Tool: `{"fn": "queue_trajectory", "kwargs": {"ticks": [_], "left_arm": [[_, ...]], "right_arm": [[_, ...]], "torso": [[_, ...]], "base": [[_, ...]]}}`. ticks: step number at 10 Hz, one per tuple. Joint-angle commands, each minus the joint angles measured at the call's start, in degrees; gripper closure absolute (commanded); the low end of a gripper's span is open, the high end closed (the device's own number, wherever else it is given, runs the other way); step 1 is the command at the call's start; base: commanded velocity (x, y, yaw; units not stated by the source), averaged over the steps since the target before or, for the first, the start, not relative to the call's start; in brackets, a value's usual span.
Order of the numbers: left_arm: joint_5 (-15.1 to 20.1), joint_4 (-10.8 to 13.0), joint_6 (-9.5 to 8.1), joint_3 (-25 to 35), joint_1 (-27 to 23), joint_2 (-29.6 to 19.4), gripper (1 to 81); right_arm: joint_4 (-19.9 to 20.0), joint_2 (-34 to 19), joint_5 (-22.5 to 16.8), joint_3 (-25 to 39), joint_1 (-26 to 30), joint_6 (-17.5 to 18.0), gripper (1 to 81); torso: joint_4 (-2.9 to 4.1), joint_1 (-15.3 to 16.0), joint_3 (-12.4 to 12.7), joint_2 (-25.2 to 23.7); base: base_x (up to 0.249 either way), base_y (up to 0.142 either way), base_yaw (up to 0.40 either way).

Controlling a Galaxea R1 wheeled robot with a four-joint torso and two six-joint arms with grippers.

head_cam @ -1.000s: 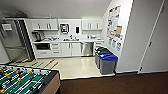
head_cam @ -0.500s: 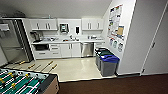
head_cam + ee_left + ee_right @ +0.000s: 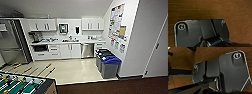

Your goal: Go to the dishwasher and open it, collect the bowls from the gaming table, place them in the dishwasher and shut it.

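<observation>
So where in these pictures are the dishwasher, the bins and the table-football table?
dishwasher point(image 3: 87, 50): head view, middle of its steel front, under the counter.
blue-lidded bin point(image 3: 110, 67): head view, its grey front wall.
table-football table point(image 3: 23, 86): head view, on the green field between rods.

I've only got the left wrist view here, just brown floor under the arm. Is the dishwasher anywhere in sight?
Observer: Yes. In the head view the dishwasher sits under the white counter at the far wall, its door shut.
Operator: Anything in the way?
Observer: Two grey bins, one with a blue lid, stand to its right by the wall.
Operator: What's closest to us?
Observer: A foosball table with a green field, at the head view's lower left.
</observation>
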Motion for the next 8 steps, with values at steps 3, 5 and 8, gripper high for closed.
{"fn": "queue_trajectory", "kwargs": {"ticks": [3,5,8], "left_arm": [[3.99,2.57,-2.84,1.53,-3.66,-1.06,1.0],[3.99,2.57,-2.84,1.53,-3.66,-0.97,1.0],[3.99,2.57,-2.84,1.53,-3.66,-1.06,1.0]], "right_arm": [[0.2,-1.19,-2.96,1.24,3.08,0.07,1.0],[0.2,-1.19,-3.04,1.33,3.08,0.07,1.0],[0.11,-1.28,-3.04,1.15,3.17,-0.02,1.0]], "torso": [[0.0,0.0,0.0,0.0],[0.0,0.0,0.0,0.0],[0.0,0.0,0.0,0.0]], "base": [[0.184,0.0,0.0],[0.187,0.0,0.0],[0.19,0.0,0.0]]}}
